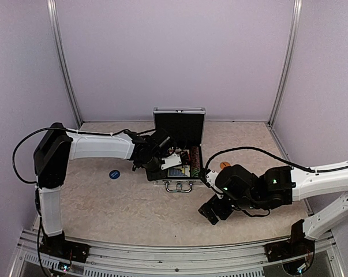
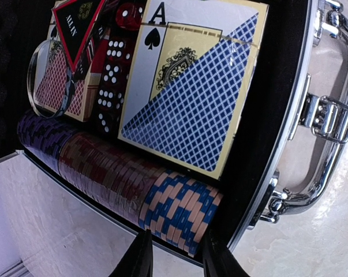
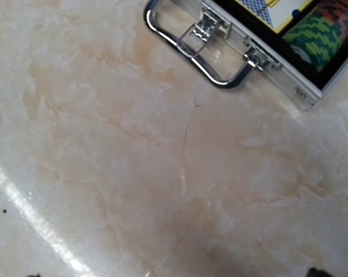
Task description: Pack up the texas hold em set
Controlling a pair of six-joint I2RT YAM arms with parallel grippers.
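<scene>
The silver case (image 1: 174, 183) lies open in the middle of the table, lid (image 1: 179, 124) upright. Inside are a blue ace-of-spades card deck (image 2: 191, 92), a red-patterned deck (image 2: 61, 92), red dice (image 2: 112, 81), a clear round disc (image 2: 44, 75) and a row of chips. My left gripper (image 2: 178, 249) reaches into the case's left side, jaws open at a slanted stack of blue-and-tan chips (image 2: 182, 208) at the row's end beside maroon chips (image 2: 98, 167). My right gripper (image 1: 211, 210) hovers open over bare table in front of the case's right corner, near green chips (image 3: 315, 36).
A blue disc (image 1: 114, 173) lies on the table left of the case. An orange disc (image 1: 224, 165) lies just right of it. The chrome handle (image 3: 204, 53) sticks out from the case's near side. Purple walls enclose the marble table.
</scene>
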